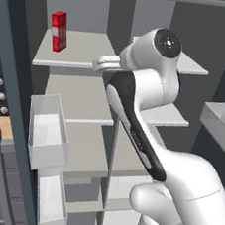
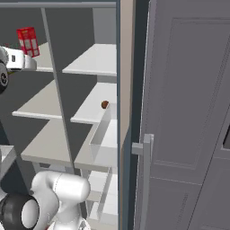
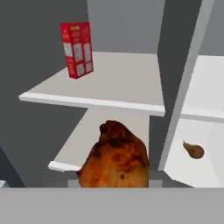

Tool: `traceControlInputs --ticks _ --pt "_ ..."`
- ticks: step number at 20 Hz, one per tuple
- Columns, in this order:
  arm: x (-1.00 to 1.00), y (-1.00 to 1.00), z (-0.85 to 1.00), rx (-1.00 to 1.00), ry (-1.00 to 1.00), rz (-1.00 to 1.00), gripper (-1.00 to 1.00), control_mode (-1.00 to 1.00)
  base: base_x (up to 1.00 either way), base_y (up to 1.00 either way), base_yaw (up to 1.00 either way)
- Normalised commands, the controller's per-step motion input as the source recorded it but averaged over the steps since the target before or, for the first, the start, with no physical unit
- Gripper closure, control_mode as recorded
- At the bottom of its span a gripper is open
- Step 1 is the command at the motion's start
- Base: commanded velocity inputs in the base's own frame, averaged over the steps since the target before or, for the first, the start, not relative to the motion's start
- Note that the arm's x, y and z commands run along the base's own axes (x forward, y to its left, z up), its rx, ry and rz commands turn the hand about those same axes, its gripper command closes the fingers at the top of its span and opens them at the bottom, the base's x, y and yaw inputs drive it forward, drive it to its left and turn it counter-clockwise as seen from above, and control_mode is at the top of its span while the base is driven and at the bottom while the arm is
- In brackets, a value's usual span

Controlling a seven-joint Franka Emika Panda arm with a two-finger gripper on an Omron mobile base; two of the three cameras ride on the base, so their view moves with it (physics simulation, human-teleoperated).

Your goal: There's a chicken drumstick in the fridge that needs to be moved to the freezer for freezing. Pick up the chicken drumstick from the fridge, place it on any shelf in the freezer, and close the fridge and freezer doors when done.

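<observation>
The chicken drumstick (image 3: pixel 114 157), an orange-brown lump, fills the lower middle of the hand view. My gripper (image 1: pixel 102 63) is shut on it, and the lump hides the fingertips. The hand hovers in front of the left section of the slate-blue unit, the freezer (image 1: pixel 77 10), level with the space just above its top shelf (image 3: pixel 113 83). To the right, past the divider (image 3: pixel 179 78), lies the fridge (image 2: pixel 96 58). Both doors stand open; the left door (image 1: pixel 9 97) is at the frame's left.
A red carton (image 3: pixel 77 49) stands on the top left shelf. A darker brown lump with a pale tip (image 3: pixel 193 150) lies on a fridge shelf. Clear bins (image 1: pixel 47 131) hang on the left door, and another bin (image 1: pixel 222 123) hangs on the right door.
</observation>
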Motion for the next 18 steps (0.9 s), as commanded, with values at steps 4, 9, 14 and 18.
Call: traceControlInputs --ticks 4,9,14,18 --pt "0.44 0.59 0.03 -0.12 0.02 -0.02 1.00 -1.00 0.00 0.00 0.00" --pt "0.45 0.23 0.00 -0.06 0.10 0.00 1.00 -1.00 0.00 0.00 0.00" --pt "0.42 0.03 -0.05 -0.02 0.07 0.01 1.00 -1.00 0.00 0.00 0.00" --pt "0.55 0.13 -0.25 0.00 0.00 0.00 1.00 -1.00 0.00 0.00 0.00"
